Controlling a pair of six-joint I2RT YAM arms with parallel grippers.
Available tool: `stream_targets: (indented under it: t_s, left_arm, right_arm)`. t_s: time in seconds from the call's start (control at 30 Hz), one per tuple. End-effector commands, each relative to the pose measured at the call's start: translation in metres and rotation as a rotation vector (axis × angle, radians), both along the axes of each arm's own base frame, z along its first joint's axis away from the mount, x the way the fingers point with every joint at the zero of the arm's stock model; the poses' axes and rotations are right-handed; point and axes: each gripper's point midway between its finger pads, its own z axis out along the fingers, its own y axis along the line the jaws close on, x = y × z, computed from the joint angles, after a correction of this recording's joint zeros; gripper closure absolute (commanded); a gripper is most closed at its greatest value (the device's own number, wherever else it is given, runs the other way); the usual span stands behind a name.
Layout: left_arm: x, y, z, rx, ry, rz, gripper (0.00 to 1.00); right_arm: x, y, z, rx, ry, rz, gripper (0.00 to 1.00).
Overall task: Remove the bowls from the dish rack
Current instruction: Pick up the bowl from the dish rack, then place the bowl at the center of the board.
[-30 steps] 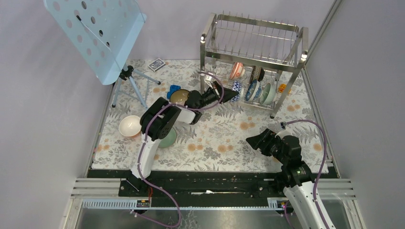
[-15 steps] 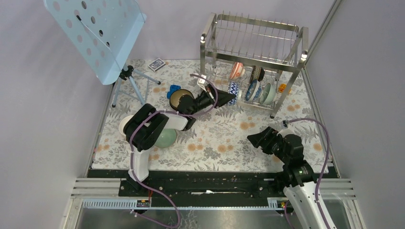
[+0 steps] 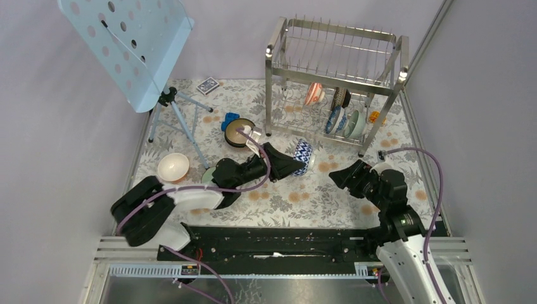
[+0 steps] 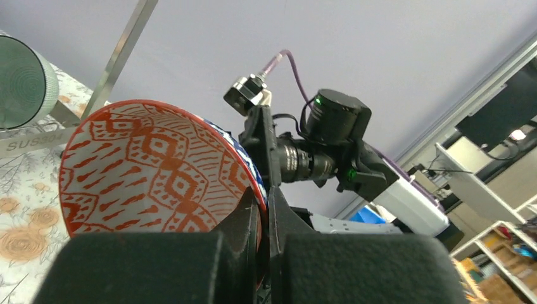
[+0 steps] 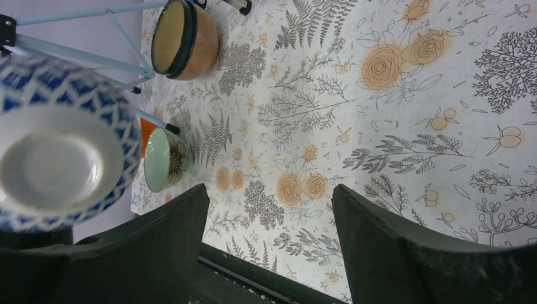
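The patterned bowl (image 3: 305, 154) wore blue-and-white lattice outside and orange-red diamonds on white inside. The table cover (image 3: 285, 190) was pale — grey ferns, orange roses; the brown bowl (image 3: 239, 132) had a tan interior, and the music stand (image 3: 120, 44) was pale blue.

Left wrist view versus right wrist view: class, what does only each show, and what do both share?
Only left wrist: the held bowl's orange-red inside, the left gripper shut on its rim, the right arm's camera. Only right wrist: the open right gripper, a brown bowl, a pale green bowl on the cloth. Both: the held bowl and the floral cloth.
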Motion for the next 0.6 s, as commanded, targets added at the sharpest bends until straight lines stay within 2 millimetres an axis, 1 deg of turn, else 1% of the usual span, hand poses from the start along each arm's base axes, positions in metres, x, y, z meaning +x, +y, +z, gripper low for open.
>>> stream_targets:
  t_s: [0.0,0.1,0.17,0.23,0.3,0.33,0.4,0.43,0.5,0.57]
  left_arm:
    - [-0.016,0.012,0.013,0.080,-0.098,0.132,1.00]
    - [-0.028,0.014,0.000,0.228,-0.146,0.178,1.00]
    - [-0.033,0.019,-0.005,0.286,-0.148,0.197,1.00]
    - [-0.038,0.025,-0.009,0.345,-0.158,0.208,1.00]
    - [-0.042,0.029,-0.021,0.441,-0.177,0.228,1.00]
    - [-0.045,0.033,-0.030,0.496,-0.182,0.234,1.00]
    - [-0.048,0.040,-0.044,0.574,-0.209,0.259,1.00]
    - [-0.050,0.044,-0.050,0.607,-0.218,0.272,1.00]
    - [-0.050,0.052,-0.061,0.674,-0.235,0.307,1.00]
    - [-0.051,0.057,-0.070,0.741,-0.249,0.333,1.00]
  right_arm:
    - [0.009,0.005,0.015,-0.005,-0.003,0.017,0.22]
    - [0.016,0.009,0.011,-0.049,0.007,0.062,0.23]
    - [0.024,0.008,0.008,-0.083,0.016,0.072,0.23]
    - [0.030,0.015,0.011,-0.087,0.019,0.113,0.23]
    - [0.035,0.022,0.006,-0.088,0.044,0.140,0.25]
    - [0.035,0.028,0.002,-0.100,0.055,0.161,0.26]
    - [0.035,0.032,-0.012,-0.153,0.086,0.167,0.26]
    - [0.034,0.034,-0.016,-0.166,0.092,0.171,0.26]
    - [0.031,0.037,-0.020,-0.178,0.100,0.167,0.26]
    - [0.029,0.035,-0.022,-0.197,0.104,0.147,0.26]
